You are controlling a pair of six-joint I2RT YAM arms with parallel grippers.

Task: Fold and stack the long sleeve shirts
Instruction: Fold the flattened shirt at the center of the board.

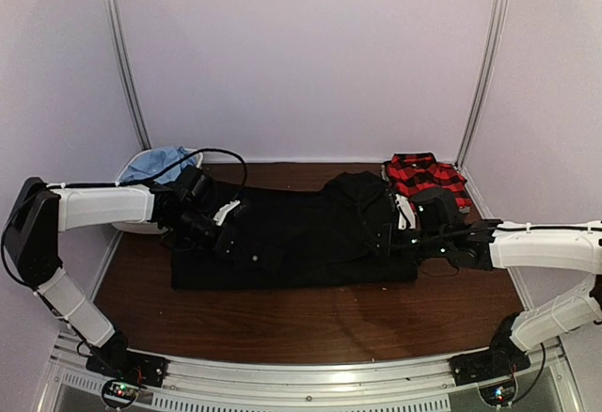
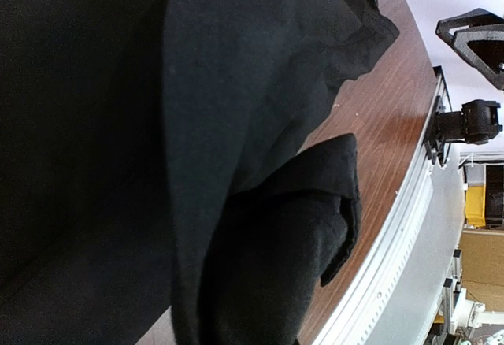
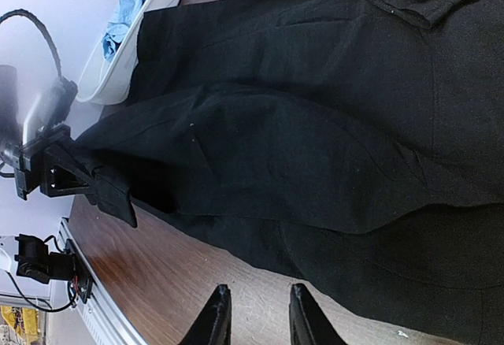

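Left gripper [image 3: 93,183] clamped on black shirt's [image 1: 301,233] left end; right gripper [image 3: 258,298] parted, empty, just beside right end. Shirt lying across table [image 1: 310,323], long axis arm to arm.
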